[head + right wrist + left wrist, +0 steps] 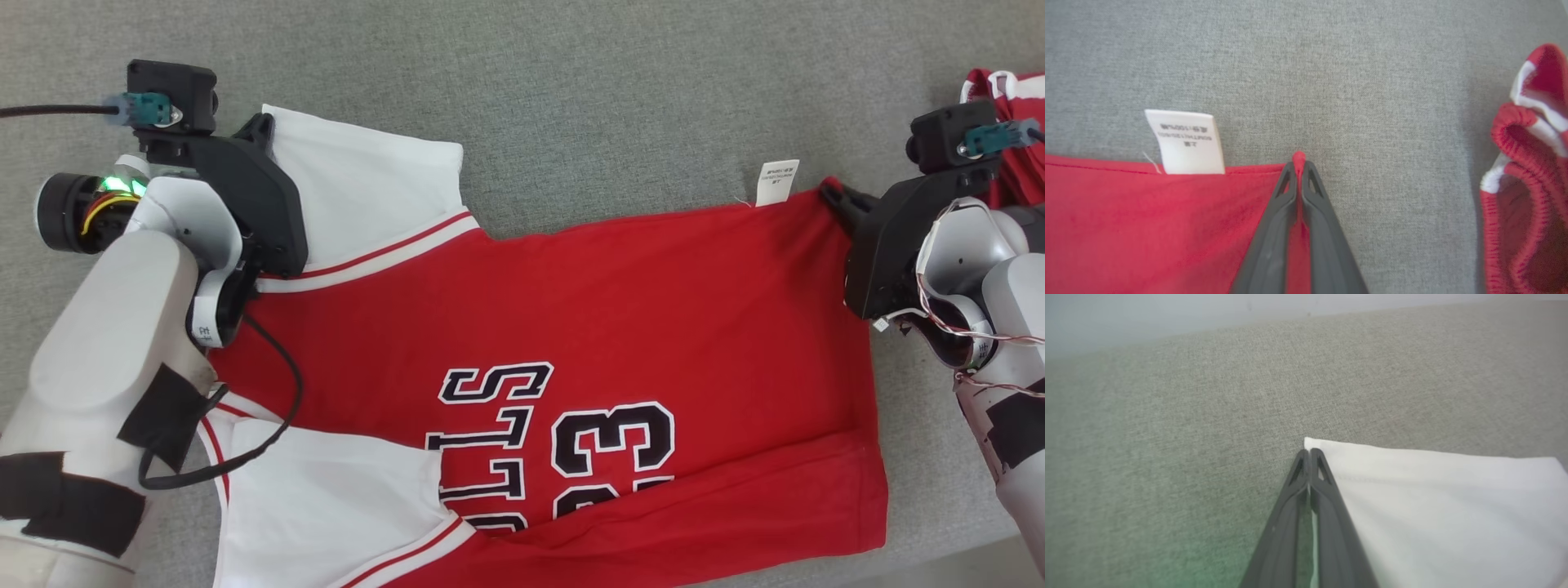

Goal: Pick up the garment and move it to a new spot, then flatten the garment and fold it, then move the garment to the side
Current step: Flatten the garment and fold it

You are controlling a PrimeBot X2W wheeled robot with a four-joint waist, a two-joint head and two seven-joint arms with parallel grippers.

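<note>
**Head view: both grippers pinched on the jersey's far edge**

- Jersey (pixel 620 310): lies spread flat on grey cloth (pixel 571 90). Red body, with black-and-white lettering and a "23" that read sideways from the head. White sleeves at its left end. A long crease runs along its near-right part.
- Left gripper (pixel 263 124): at the jersey's far-left corner, on the far sleeve (pixel 367 180). Fingers are pressed together. In the left wrist view, the gripper (pixel 1309 453) has a sliver of white sleeve (pixel 1433 506) between them, and the sleeve's corner pokes just past the tips.
- Right gripper (pixel 829 192): at the jersey's far-right corner. Fingers are closed tight. In the right wrist view, the gripper (pixel 1298 163) has red fabric caught between them, and a small red nub shows beyond the tips.
- Label (pixel 776 181): white, sticking out from the jersey's far edge, near the right corner, flat on the cloth. Also seen in the right wrist view (pixel 1186 141). Print too small to read.
- Second garment (pixel 1523 196): red and white, bunched, past the jersey's right end and apart from it.
- Cable (pixel 286 392): black, looping over the jersey's left end between the sleeves.
</note>
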